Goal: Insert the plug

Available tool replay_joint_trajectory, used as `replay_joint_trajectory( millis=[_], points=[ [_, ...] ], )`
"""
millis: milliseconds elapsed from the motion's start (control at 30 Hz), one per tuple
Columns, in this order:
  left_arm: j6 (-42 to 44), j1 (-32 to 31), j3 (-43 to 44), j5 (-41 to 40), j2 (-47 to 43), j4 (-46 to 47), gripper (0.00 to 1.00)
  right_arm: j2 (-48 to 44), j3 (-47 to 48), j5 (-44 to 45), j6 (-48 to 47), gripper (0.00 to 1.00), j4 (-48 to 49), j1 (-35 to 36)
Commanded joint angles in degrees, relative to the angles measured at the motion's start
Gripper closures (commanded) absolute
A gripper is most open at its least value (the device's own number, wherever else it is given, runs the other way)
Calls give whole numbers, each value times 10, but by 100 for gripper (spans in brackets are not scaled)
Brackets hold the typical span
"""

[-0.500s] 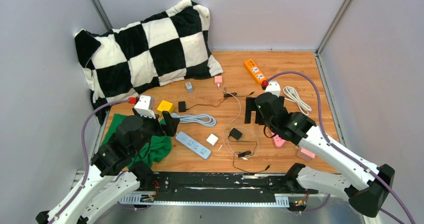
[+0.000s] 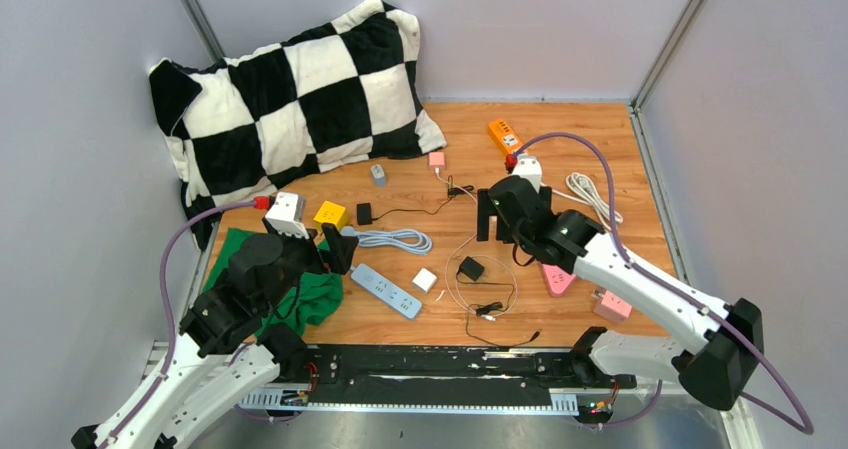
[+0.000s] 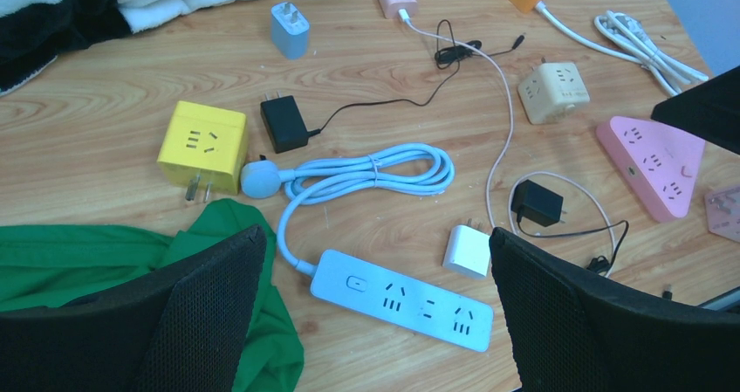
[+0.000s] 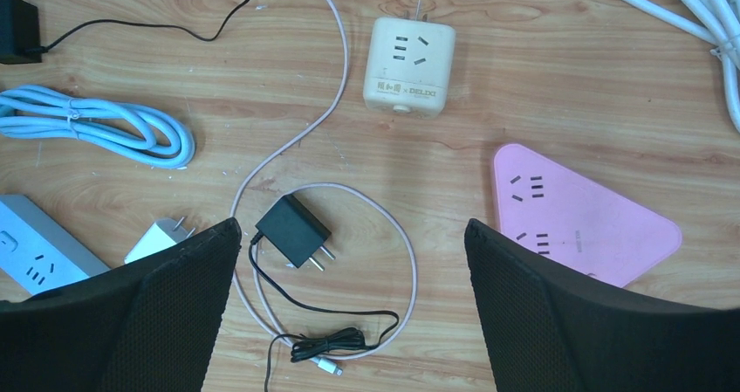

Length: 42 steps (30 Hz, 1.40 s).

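My right gripper [image 2: 497, 216] is open and empty above the table's middle. In its wrist view [image 4: 351, 224] a black plug adapter [image 4: 293, 230] with two prongs lies on the wood between the fingers, inside a loop of pinkish cable. It also shows in the top view [image 2: 470, 268]. My left gripper [image 2: 337, 248] is open and empty. In its wrist view [image 3: 377, 233] a light blue power strip [image 3: 401, 299] lies flat below it, sockets up, with a white charger [image 3: 467, 251] beside it. The strip also shows in the top view [image 2: 386, 290].
A pink triangular socket block [image 4: 580, 213], a beige socket cube [image 4: 408, 66], a yellow socket cube [image 2: 330, 214], a second black adapter [image 2: 365, 213] and an orange strip [image 2: 508, 140] lie about. A green cloth [image 2: 310, 294] is under my left arm. A checkered pillow [image 2: 300, 89] fills the back left.
My right gripper has moved a little toward the back and left, still open. The left arm and the things on the table have not moved.
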Motion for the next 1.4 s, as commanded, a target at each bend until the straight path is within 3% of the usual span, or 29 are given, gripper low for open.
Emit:
replay_joint_trajectory(
  millis=[0, 267, 467, 800, 1167, 1367],
  points=[
    [-9, 4, -4, -12, -9, -7, 0, 56, 30, 8, 1, 5, 36, 6],
    [-8, 4, -3, -13, -10, -8, 0, 203, 88, 76, -56, 14, 56, -13],
    [-8, 4, -2, -14, -17, -10, 0, 262, 91, 21, -85, 17, 83, -77],
    [-9, 4, -3, -14, -20, -10, 0, 294, 55, -53, -86, 21, 139, -141],
    [-9, 4, -4, -14, -22, -9, 0, 323, 38, -50, -85, 30, 157, -163],
    [-9, 4, -3, -13, -22, -9, 0, 311, 29, -53, -93, 45, 157, -164]
  ],
)
